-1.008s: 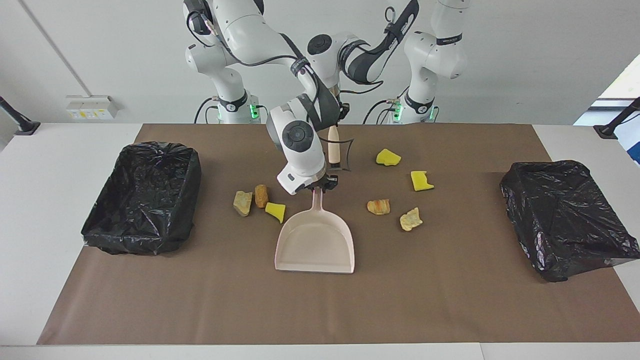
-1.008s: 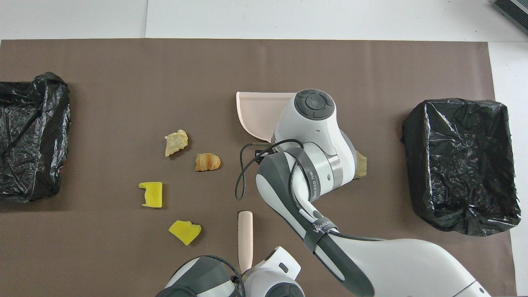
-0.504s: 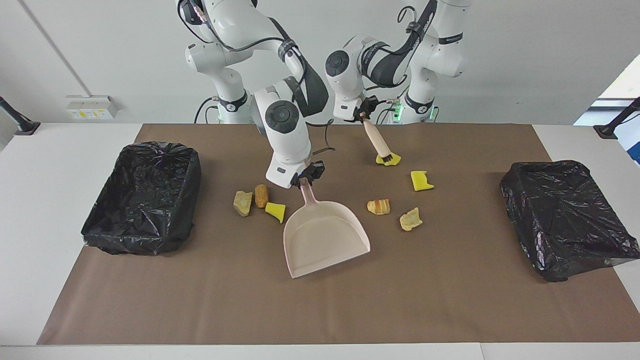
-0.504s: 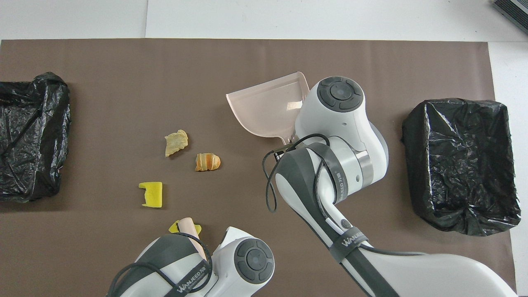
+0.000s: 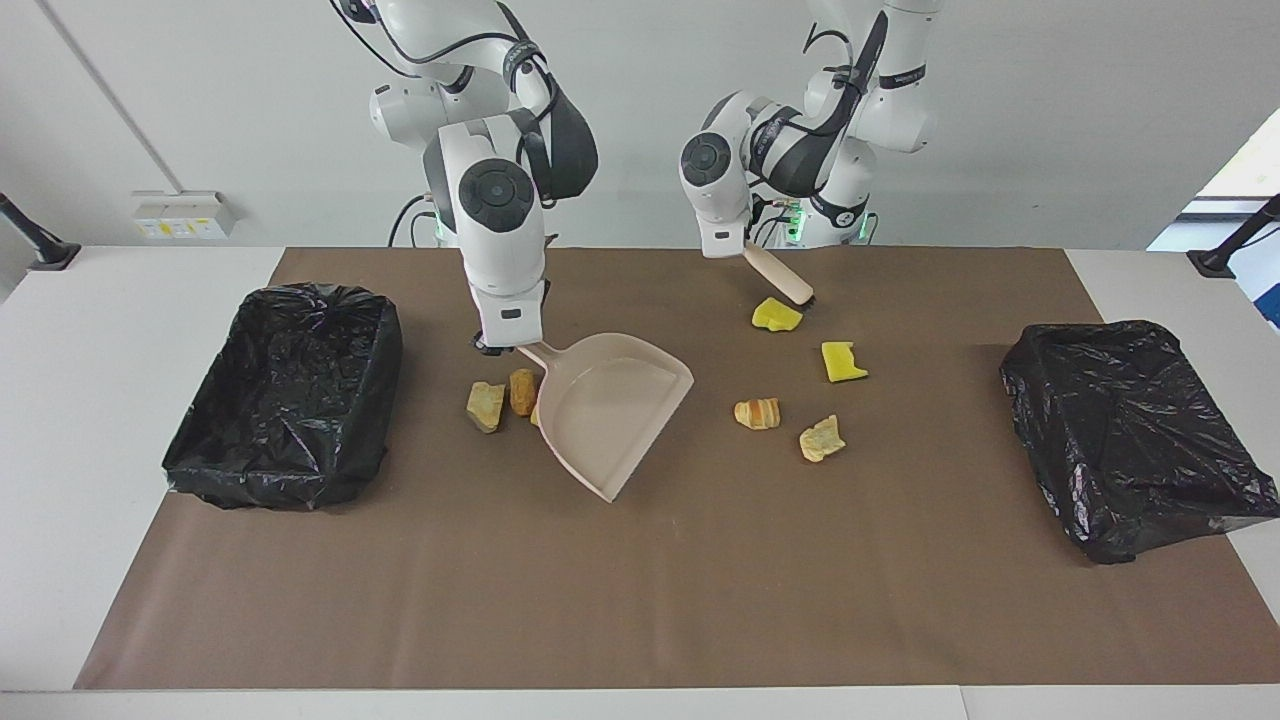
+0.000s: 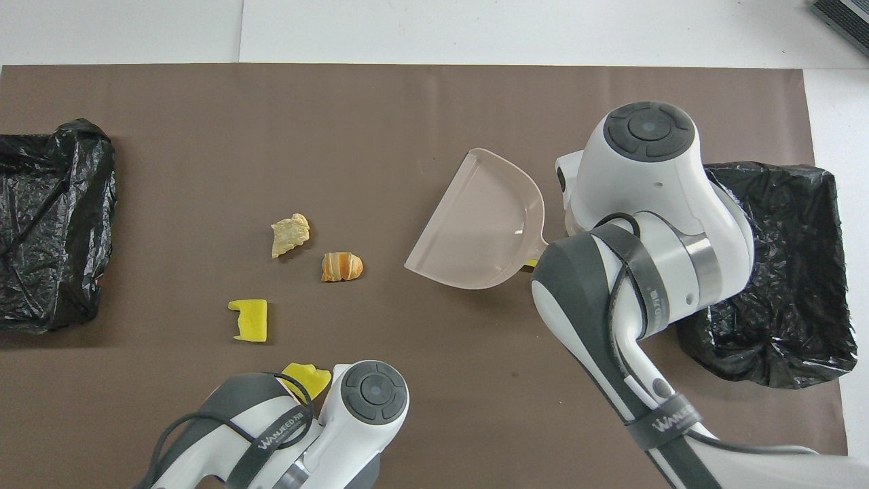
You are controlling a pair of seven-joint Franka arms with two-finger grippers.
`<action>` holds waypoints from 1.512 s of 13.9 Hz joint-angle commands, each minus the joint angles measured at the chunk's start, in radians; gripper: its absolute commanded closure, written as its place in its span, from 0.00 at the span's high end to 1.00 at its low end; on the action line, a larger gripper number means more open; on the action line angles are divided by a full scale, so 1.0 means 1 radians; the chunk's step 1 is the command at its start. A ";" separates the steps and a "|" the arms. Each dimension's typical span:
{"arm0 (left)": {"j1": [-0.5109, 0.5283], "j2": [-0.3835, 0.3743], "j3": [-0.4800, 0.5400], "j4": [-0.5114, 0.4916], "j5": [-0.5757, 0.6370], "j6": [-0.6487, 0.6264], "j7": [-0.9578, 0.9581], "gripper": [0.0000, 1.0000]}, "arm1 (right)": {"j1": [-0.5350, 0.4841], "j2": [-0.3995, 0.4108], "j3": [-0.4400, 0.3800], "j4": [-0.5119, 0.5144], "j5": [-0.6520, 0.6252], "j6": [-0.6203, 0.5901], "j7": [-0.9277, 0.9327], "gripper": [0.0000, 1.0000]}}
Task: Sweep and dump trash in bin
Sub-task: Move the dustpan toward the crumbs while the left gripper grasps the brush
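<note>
Clock bearings are taken on the table as shown in the facing view, with twelve o'clock toward the robots.

**Grippers.** The right gripper (image 5: pixel 505 345) is closed on the handle of the pink dustpan (image 5: pixel 612 410), which is held tilted near table centre with its mouth turned toward four o'clock. Whether its lip touches the mat cannot be told. The left gripper (image 5: pixel 735 250) is closed on the handle of the brush (image 5: pixel 778 275), over the twelve o'clock edge of the mat, and the brush head is down just beside a yellow chunk (image 5: pixel 775 315).

**Trash.** None of the trash has been collected, and the pan is empty.
- Four pieces lie at two to three o'clock of the pan: that yellow chunk, a second yellow chunk (image 5: pixel 843 362), a bread-like piece (image 5: pixel 757 413) and a tan piece (image 5: pixel 821 438).
- Two brown pieces (image 5: pixel 485 405) and (image 5: pixel 522 390) lie just beside the pan at nine o'clock.
- A yellow sliver (image 6: pixel 531 262) shows at the pan's edge.

**Bins.** The nine o'clock bin (image 5: pixel 290 395) and the three o'clock bin (image 5: pixel 1130 430), both black-lined, stand at the mat's ends.

**Handling assessment.** The chunks are judged light, soft and springy. They are likely to roll or bounce under a fast stroke, so they are better pushed low than pinched. The pan is judged stiff, light plastic, and it is correctly taken by the handle. Its lip should be pressed flat on the mat so that pieces are not driven beneath it.
</note>
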 commanded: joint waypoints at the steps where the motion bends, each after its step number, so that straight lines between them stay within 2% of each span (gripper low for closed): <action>1: 0.054 -0.019 -0.010 -0.029 -0.036 0.078 -0.013 0.00 | -0.007 -0.129 0.011 -0.246 -0.049 0.138 -0.143 0.00; 4: 0.129 0.029 -0.009 -0.011 -0.044 0.176 -0.004 0.00 | 0.057 -0.198 0.016 -0.337 -0.134 0.136 -0.144 0.00; 7: 0.187 0.117 -0.009 0.130 -0.030 0.155 0.017 0.00 | 0.065 -0.200 0.016 -0.344 -0.140 0.146 -0.144 0.00; 8: 0.189 0.140 -0.009 0.179 -0.009 0.122 0.022 0.00 | 0.070 -0.187 0.016 -0.344 -0.140 0.160 -0.140 0.00; 10: 0.189 0.197 -0.009 0.332 0.019 -0.024 0.031 0.00 | 0.074 -0.157 0.020 -0.342 -0.140 0.208 -0.121 0.00; 11: 0.189 0.202 -0.010 0.378 0.019 -0.077 0.048 0.00 | 0.090 -0.146 0.020 -0.345 -0.140 0.217 -0.114 0.00; 14: 0.198 0.182 -0.007 0.387 0.023 -0.185 0.199 0.00 | 0.108 -0.123 0.020 -0.368 -0.140 0.280 -0.113 0.00; 17: 0.287 0.179 -0.006 0.361 0.089 -0.190 0.347 0.00 | 0.137 -0.109 0.020 -0.370 -0.163 0.288 -0.088 0.00; 21: 0.414 0.153 -0.007 0.301 0.270 -0.175 0.603 0.00 | 0.174 -0.078 0.020 -0.371 -0.167 0.321 -0.018 0.00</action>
